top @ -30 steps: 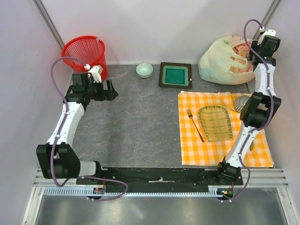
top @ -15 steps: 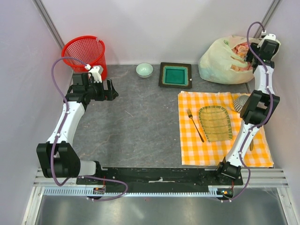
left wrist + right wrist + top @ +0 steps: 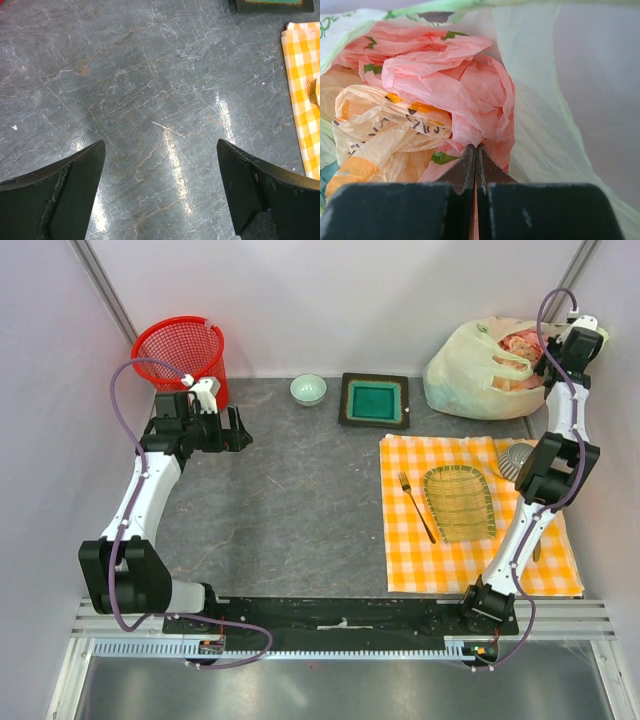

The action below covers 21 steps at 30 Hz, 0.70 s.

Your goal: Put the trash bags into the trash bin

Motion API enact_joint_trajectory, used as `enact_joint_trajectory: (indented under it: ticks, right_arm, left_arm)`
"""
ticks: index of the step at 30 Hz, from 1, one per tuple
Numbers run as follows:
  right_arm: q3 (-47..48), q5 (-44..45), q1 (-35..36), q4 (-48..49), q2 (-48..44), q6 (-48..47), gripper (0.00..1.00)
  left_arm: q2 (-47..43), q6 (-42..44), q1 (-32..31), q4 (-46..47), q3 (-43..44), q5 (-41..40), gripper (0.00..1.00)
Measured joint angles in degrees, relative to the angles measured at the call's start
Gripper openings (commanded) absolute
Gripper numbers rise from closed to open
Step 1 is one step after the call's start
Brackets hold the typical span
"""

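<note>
Crumpled pink trash bags (image 3: 460,95) lie inside a large pale yellow-green bag (image 3: 535,115) at the back right, and show pink at its mouth (image 3: 520,343). My right gripper (image 3: 476,150) is shut on a fold of the pink film, which shows between the closed jaws; from above it (image 3: 548,358) reaches into the bag's mouth. The red mesh trash bin (image 3: 175,365) stands at the back left corner. Just in front of the bin my left gripper (image 3: 243,430) hangs over bare table, and its wrist view shows it (image 3: 160,150) wide open with nothing between the fingers.
A cream and orange printed bag (image 3: 385,135) lies beside the pink one. A small green bowl (image 3: 308,389) and a dark square dish (image 3: 374,400) sit at the back. On the orange checked cloth (image 3: 400,560) lie a fork (image 3: 416,506) and a woven mat (image 3: 458,502).
The right gripper's jaws have closed on the pink bag, and its wrist has shifted slightly toward the back right. The left arm has stayed put.
</note>
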Motion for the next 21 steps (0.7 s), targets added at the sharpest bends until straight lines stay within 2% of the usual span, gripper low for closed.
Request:
enact_joint_trajectory:
  ticks: [21]
  right_arm:
    - [-4.2, -0.7, -0.3, 9.6, -12.8, 1.2, 0.00]
  left_arm:
    - [0.5, 0.0, 0.0, 0.0, 0.3, 0.2, 0.99]
